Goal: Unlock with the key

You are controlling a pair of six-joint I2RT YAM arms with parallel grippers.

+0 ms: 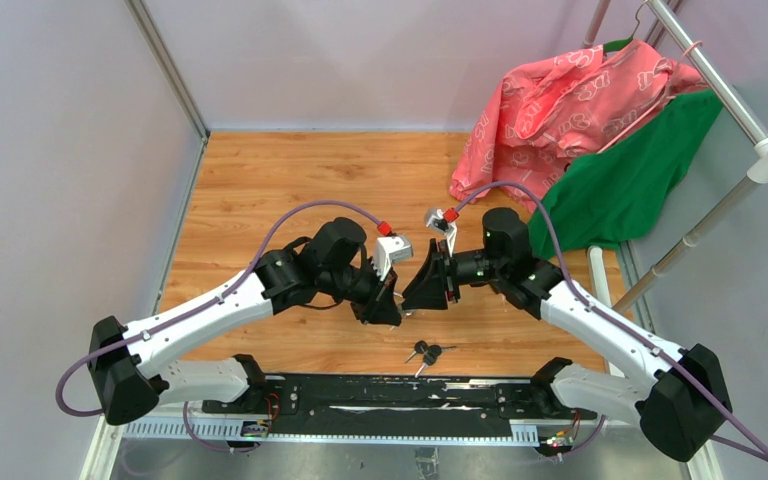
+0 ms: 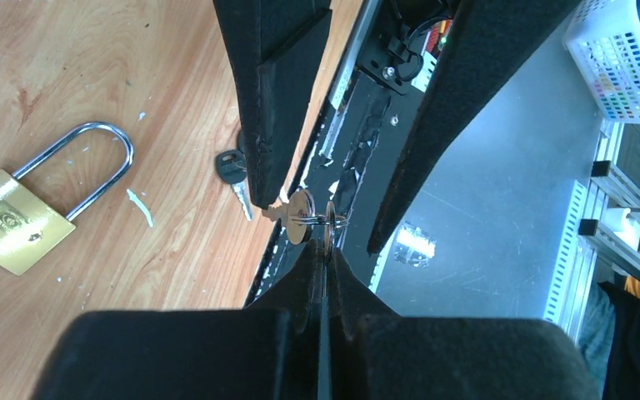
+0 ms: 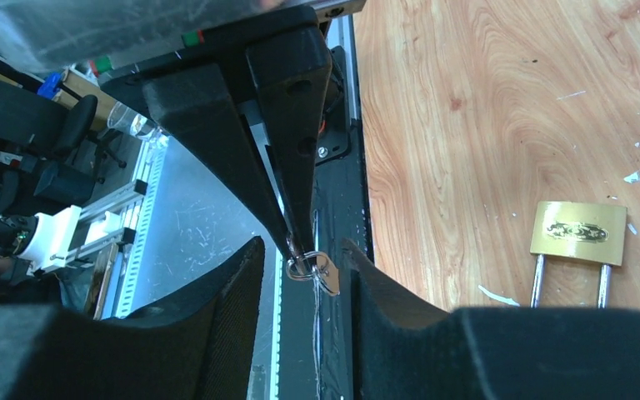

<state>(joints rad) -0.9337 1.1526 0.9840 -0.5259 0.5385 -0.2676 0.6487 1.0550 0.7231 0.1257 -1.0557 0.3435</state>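
Note:
My left gripper (image 2: 327, 250) is shut on a key seen edge-on, with a ring and a second brass key (image 2: 300, 215) hanging off its tip. In the top view both grippers meet above the middle of the wooden table, left gripper (image 1: 392, 305) facing right gripper (image 1: 415, 295). My right gripper (image 3: 304, 250) is open, its fingers on either side of the dangling brass key (image 3: 323, 272) with a gap on each side. A brass padlock (image 2: 17, 218) with a steel shackle lies flat on the wood; the right wrist view also shows the padlock (image 3: 577, 233). It is hidden in the top view.
A bunch of black-headed keys (image 1: 425, 352) lies on the wood near the front, one of these keys (image 2: 232, 169) showing in the left wrist view. A black rail (image 1: 390, 392) runs along the near edge. Pink cloth (image 1: 570, 100) and green cloth (image 1: 630, 180) hang from a rack (image 1: 720, 90) at the back right.

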